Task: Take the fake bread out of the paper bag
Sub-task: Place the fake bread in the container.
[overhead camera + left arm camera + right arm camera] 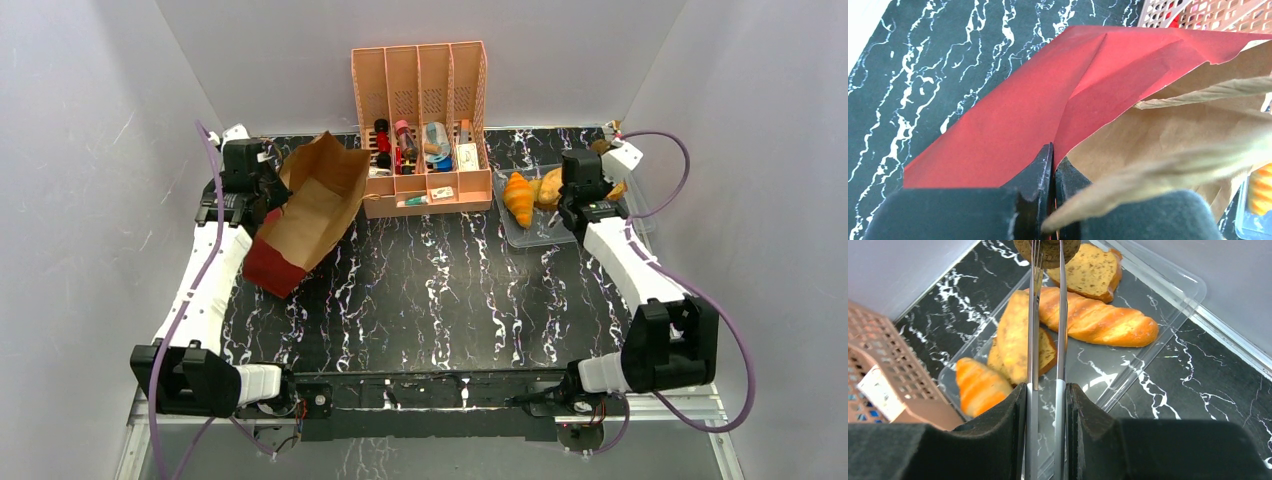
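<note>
- Fake bread (1098,320) lies in the clear tray (1168,285) on the right rear part of the bench (450,290), well apart from the paper bag (310,210).
- In the tray I count a golden slashed baguette (1108,325), an orange croissant (980,385) at the end nearest the pink organizer (420,80), two brown slices (1020,340) leaning between them, and one more slice (1093,272) at the far end.
- My right fingers (1075,405) are clamped on a pair of thin metal tongs (1061,340) that run out ahead of them over the tray.
- The tong tips pinch a small round brown piece (1048,250) at the top edge of the right wrist view; it is cut off by the frame, so I cannot tell more about it.
- The paper bag stands upright, tilted a little, at the left rear of the bench, its open mouth upwards, just beside the organizer, and a red outer side towards me.
- My left fingers (1048,167) are together, pinching an edge of the bag where the red paper meets the brown.
- A pale loop handle (1173,165) crosses the left wrist view, blurred, in front of the brown inside of the bag.
- The organizer stands upright at the rear middle, small bottles and boxes in its slots.
</note>
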{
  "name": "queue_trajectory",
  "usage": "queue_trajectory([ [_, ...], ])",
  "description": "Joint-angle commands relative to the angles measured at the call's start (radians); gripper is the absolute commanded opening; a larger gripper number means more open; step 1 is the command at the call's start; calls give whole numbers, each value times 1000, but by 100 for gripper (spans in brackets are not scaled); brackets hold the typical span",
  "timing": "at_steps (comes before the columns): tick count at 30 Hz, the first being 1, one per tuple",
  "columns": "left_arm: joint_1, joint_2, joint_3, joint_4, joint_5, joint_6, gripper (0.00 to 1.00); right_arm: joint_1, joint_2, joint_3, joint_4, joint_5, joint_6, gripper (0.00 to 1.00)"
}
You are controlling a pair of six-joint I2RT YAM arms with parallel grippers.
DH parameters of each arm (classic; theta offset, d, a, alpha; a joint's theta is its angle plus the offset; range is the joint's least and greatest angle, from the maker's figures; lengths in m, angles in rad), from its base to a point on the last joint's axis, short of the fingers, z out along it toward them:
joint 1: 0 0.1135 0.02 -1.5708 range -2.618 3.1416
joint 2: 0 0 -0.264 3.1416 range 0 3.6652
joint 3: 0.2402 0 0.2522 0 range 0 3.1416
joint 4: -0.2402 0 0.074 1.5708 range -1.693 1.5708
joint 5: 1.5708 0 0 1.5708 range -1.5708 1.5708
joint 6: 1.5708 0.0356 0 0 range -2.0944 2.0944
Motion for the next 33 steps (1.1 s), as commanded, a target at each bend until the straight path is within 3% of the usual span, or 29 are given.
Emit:
queue_trajectory([
  [1,7,3,-12,38,40,-34,0,-73,47,-16,130,-59,10,0],
  [12,32,15,-46,90,125,-113,0,-101,180,-98,191,-101,71,1],
  [20,87,17,-87,128,162,-162,0,-102,150,-205,211,-166,120,17],
  [23,101,19,-91,135,170,-167,6,-101,145,-213,203,-184,127,22],
  [28,111,20,-109,146,170,-168,26,-100,155,-211,181,-207,130,32],
  [33,115,10,-134,160,174,-170,38,-100,166,-234,186,-232,138,37],
])
